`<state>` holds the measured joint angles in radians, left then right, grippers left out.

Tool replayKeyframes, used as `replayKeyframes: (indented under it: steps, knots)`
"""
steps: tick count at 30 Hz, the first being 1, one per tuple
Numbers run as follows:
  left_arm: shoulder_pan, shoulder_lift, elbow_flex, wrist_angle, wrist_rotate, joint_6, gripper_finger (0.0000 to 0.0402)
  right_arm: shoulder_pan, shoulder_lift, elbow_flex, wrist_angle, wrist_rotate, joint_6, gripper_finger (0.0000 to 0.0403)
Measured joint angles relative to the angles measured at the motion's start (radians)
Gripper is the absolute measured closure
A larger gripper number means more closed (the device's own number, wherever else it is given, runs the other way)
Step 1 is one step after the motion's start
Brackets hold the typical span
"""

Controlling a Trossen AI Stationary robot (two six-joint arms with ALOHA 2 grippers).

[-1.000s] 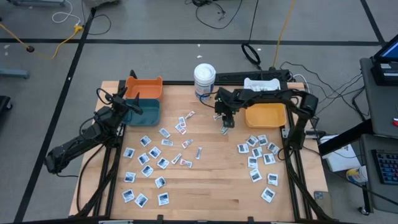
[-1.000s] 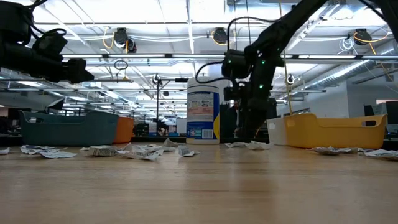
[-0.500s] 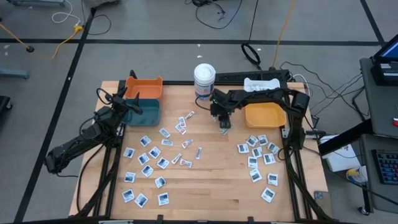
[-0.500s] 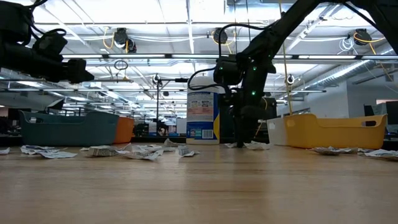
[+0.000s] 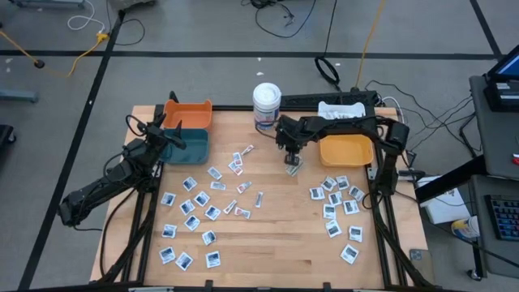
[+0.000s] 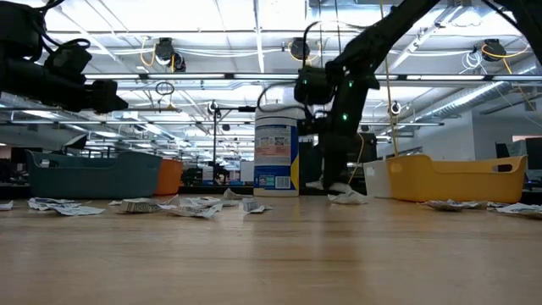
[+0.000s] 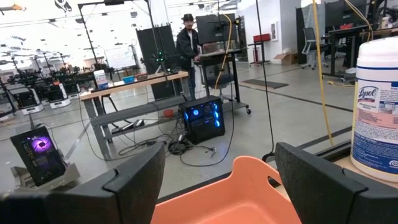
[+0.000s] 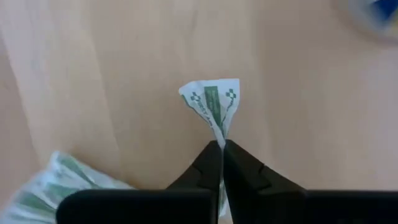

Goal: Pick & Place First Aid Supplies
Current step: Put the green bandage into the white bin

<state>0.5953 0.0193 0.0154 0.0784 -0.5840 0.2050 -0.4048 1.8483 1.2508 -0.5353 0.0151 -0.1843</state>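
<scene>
Two dark six-joint arms at a light wooden counter (image 5: 276,235). Right end effector (image 5: 293,158) lowered near the counter's middle rear, between the tall white cylindrical tub with blue label (image 5: 266,105) and the yellow plastic bin (image 5: 346,150); fingers (image 8: 211,163) pressed together on a small white sachet with green print (image 8: 213,102), pinched at one edge, crumpled and fanning out beyond the tips. Held sachet just above the wood in the right wrist view; contact with the counter not discernible. Second green-and-white packet (image 8: 59,180) flat on the counter just beside the pinch point.

Left end effector (image 7: 221,180) raised over the orange plastic bin (image 5: 188,112) at the rear left corner, fingers spread wide, nothing between them. Teal plastic bin (image 5: 186,144) touching the orange one on its near side.

Remaining square white-and-blue sachets (image 5: 192,221) scattered flat across the counter's left half, a second cluster (image 5: 338,203) on the right in front of the yellow bin, and a few narrow strips (image 5: 242,186) around the middle.

Person standing at a workbench (image 7: 186,43) far off in the room, seen in the left wrist view.
</scene>
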Motion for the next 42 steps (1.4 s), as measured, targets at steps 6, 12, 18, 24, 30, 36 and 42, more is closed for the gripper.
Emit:
replayKeyframes:
  steps: [6,12,18,24,30,36,42]
  knots:
    - [0.0,0.0,0.0,0.0,0.002,0.0,0.0094,0.004,-0.084,0.0,-0.082,0.022,0.197,0.04]
    - [0.0,0.0,0.0,0.0,0.002,0.0,0.0094,0.004,-0.178,0.0,-0.18,0.094,0.338,0.0401]
    - [0.0,0.0,0.0,0.0,0.002,0.0,0.0094,-0.014,-0.273,0.001,-0.305,0.217,0.466,0.0401]
    - [0.0,0.0,0.0,0.0,0.002,0.0,0.0094,-0.065,-0.329,0.001,-0.379,0.366,0.587,0.0402]
    - [0.0,0.0,0.0,0.0,0.002,0.0,0.0094,-0.186,-0.339,0.001,-0.387,0.439,0.591,0.0402]
    - [0.0,0.0,0.0,0.0,0.002,0.0,0.0094,-0.319,-0.339,-0.061,-0.271,0.455,0.584,0.0402]
    - [0.0,0.0,0.0,0.0,0.001,0.0,0.0094,-0.405,-0.33,-0.201,-0.083,0.442,0.581,0.0403]
